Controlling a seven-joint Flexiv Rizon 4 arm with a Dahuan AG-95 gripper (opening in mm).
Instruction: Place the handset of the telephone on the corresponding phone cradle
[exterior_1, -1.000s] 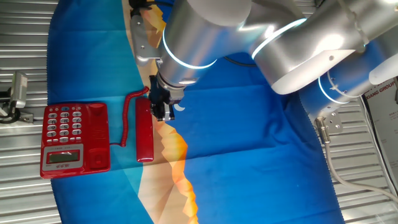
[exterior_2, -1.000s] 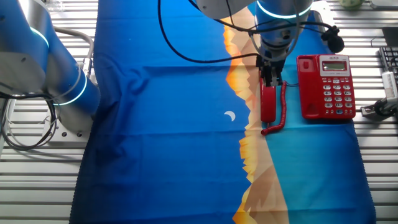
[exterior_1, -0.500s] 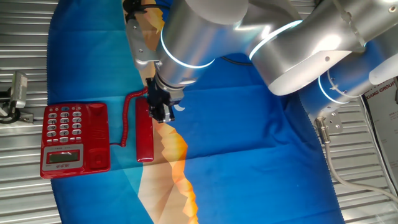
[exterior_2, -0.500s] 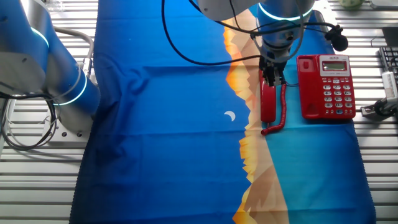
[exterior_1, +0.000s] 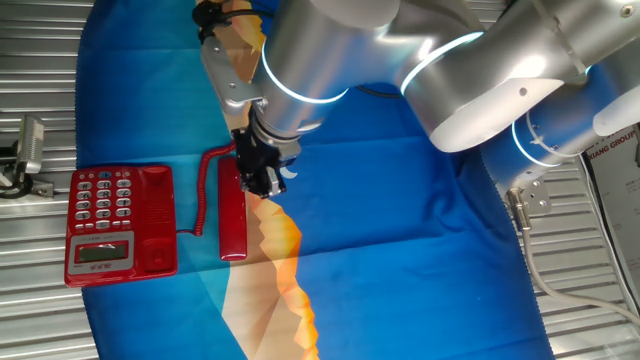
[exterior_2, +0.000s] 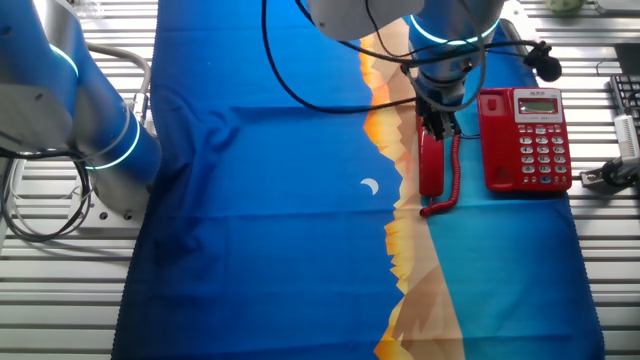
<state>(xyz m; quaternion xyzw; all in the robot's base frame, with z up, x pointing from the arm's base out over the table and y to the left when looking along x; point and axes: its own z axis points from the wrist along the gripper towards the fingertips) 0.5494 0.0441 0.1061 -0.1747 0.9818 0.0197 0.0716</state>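
Seemingly rigid, light and glossy, the handset (exterior_1: 232, 218) probably slips unless pinched across its narrow width near mid-length; its coiled cord (exterior_2: 452, 178) will tug. It lies flat on the blue cloth (exterior_1: 400, 220), stretching away beneath the gripper (exterior_1: 258, 180), whose jaw state cannot be told. The telephone (exterior_1: 120, 222) with its phone cradle (exterior_1: 157, 220) sits just beyond the cord, over open cloth.

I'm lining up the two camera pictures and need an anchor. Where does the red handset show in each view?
One fixed view: the handset lies left of centre, right of the telephone, on the blue cloth.
The other fixed view: the handset lies upper right, left of the telephone.
Shared landmark: the red coiled cord between handset and telephone, and the hand at the handset's far end.
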